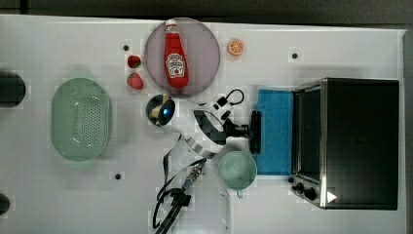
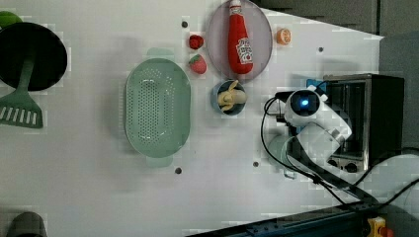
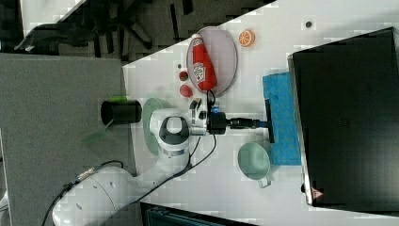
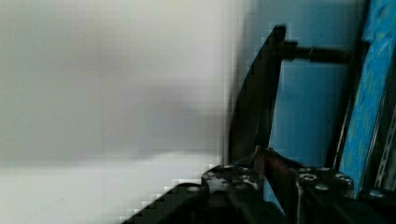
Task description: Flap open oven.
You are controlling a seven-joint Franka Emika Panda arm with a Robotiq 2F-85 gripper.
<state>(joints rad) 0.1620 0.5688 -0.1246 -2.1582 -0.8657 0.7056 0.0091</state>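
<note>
White table point(image 1: 341, 44), oven point(image 1: 360, 141) at the top view's right, door swung down.
The hand point(image 1: 253, 130) grips the door's bar handle point(image 1: 256, 146), which runs crosswise to the arm's reach.

A white table point(image 1: 58, 195) carries the whole scene, lit evenly from above, and small dark round holes point(image 1: 117, 176) are spread over its surface. In the top view, a dark strip of floor point(image 1: 195, 6) runs along the table edge at 12 o'clock. In the right view, a grey panel point(image 3: 51, 117) stands at 9 o'clock, and black chair legs point(image 3: 117, 23) are at 11 o'clock.
</note>
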